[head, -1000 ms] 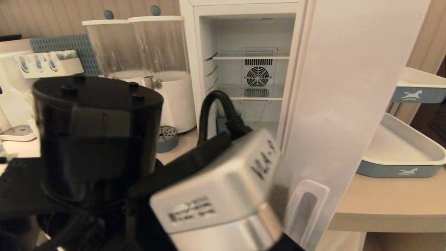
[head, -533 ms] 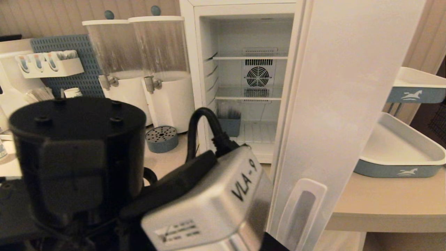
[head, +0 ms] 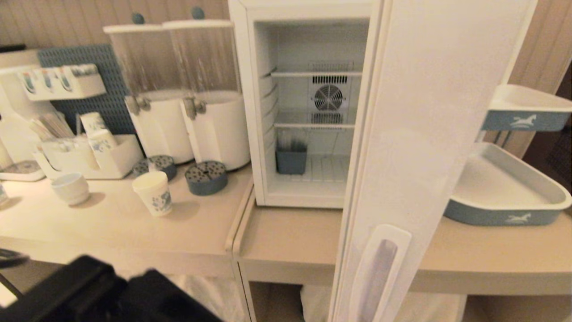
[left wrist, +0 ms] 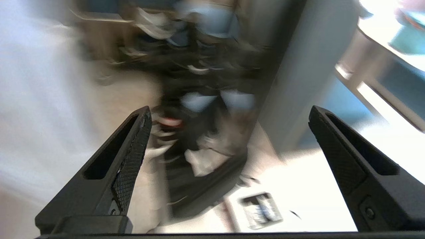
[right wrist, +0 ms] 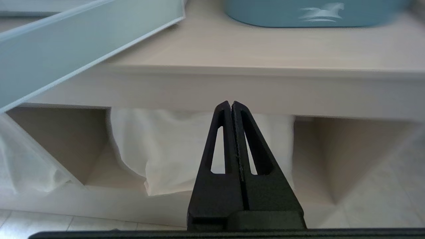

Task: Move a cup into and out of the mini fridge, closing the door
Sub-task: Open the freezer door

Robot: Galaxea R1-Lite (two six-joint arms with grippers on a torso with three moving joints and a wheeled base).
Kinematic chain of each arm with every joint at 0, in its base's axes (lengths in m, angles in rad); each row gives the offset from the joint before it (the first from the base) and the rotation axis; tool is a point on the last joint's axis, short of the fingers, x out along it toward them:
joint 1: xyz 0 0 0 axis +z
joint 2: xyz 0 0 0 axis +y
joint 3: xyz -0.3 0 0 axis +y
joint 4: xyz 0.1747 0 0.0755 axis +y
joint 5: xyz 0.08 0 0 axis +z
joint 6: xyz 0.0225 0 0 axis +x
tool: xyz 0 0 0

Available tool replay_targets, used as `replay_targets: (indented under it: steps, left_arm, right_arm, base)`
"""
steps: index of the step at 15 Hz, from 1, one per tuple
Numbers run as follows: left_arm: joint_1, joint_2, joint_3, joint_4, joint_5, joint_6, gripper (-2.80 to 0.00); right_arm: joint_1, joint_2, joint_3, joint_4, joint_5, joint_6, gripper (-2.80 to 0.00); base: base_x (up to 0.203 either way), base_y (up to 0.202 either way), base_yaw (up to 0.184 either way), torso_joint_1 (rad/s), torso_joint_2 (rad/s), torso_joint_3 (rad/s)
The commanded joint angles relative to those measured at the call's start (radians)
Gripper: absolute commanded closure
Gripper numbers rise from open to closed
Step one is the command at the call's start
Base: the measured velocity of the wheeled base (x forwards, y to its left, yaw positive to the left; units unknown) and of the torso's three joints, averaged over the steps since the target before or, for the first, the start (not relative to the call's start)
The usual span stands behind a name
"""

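The mini fridge (head: 250, 112) stands open on the counter, its fan and clear shelves showing. The door (head: 402, 134) is swung out toward me, its long recess (head: 375, 268) near the lower edge. The cup (head: 96, 129), tall with nested rims, leans in a white organiser at the far left. A shorter single paper cup (head: 153, 193) stands on the counter left of the fridge. My left arm (head: 89, 290) is a dark mass at the lower left. The left gripper (left wrist: 229, 109) is open and holds nothing. The right gripper (right wrist: 231, 103) is shut below the counter's front edge.
Two clear dispensers (head: 178, 89) with round blue drip trays (head: 206, 178) stand left of the fridge. A white mug (head: 70, 188) sits at the far left. A blue container (head: 291, 161) is on the fridge floor. Blue-and-white trays (head: 505, 192) lie right of the door.
My left arm has pulled back from in front of the fridge and now shows only at the lower left corner, uncovering the counter and cups. The right arm has not moved.
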Motion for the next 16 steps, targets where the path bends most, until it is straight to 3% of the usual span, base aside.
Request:
replay_targets:
  steps: [1, 6, 10, 13, 16]
  left_arm:
    - [0.056, 0.049, -0.008, -0.003, -0.005, 0.024, -2.80]
    - [0.056, 0.229, -0.031, -0.084, -0.012, 0.081, -2.80]
    - [0.086, 0.325, -0.015, -0.233, -0.011, 0.093, -2.80]
    - [0.096, 0.369, -0.019, -0.261, -0.021, 0.088, -2.80]
    - [0.085, 0.392, -0.050, -0.259, -0.089, 0.085, -2.80]
  right_arm:
    - [0.000, 0.000, 0.000, 0.002, 0.002, -0.001, 0.00]
    - [0.000, 0.000, 0.000, 0.000, 0.002, 0.000, 0.00]
    - [-0.001, 0.000, 0.000, 0.000, 0.002, 0.000, 0.00]
    - [0.000, 0.000, 0.000, 0.000, 0.002, 0.000, 0.00]
    - [0.000, 0.000, 0.000, 0.000, 0.002, 0.000, 0.00]
  base:
    - [0.000, 0.000, 0.000, 0.000, 0.00, 0.000]
    - [0.000, 0.000, 0.000, 0.000, 0.00, 0.000]
    - [0.000, 0.000, 0.000, 0.000, 0.00, 0.000]
    - [0.000, 0.000, 0.000, 0.000, 0.00, 0.000]
    - [0.000, 0.000, 0.000, 0.000, 0.00, 0.000]
